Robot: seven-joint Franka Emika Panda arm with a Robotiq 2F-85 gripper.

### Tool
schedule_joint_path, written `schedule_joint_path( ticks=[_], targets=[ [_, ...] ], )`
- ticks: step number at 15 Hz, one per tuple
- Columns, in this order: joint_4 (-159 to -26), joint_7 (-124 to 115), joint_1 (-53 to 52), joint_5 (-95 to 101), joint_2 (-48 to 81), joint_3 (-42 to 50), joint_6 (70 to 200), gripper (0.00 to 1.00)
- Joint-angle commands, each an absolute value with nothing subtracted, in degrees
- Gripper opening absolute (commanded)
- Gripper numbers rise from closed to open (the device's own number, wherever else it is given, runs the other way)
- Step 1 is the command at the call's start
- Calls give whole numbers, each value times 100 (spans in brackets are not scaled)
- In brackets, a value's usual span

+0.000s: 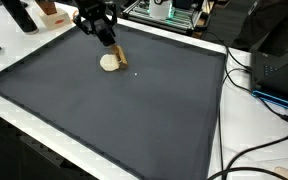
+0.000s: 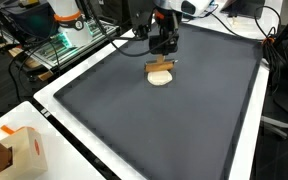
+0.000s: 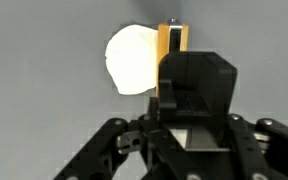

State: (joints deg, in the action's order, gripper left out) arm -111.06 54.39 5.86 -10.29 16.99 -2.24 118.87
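My gripper (image 1: 108,44) is pinching the block (image 3: 164,45), which sits tilted right against the disc (image 3: 132,60) near the mat's (image 1: 144,120) edge by the arm's base. I can't tell whether they touch. I'd grip firmly, move slowly and watch the wrist view, so the block doesn't shove the disc.

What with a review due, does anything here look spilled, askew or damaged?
Nothing stands out. The gripper is shut on a wooden block beside a pale disc on the mat; no spill or damage shows.

Tan block (image 3: 172,48) — cream disc (image 3: 131,60) — grey mat (image 1: 134,115)
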Motion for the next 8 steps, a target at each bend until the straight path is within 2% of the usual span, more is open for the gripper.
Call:
schedule_joint_path(
  ticks=[1,8],
  targets=[
    [-11259,5603,662,-1170,1574,-255,11829,24],
    [-11257,5614,672,-1317,1262,-259,11685,24]
  ],
)
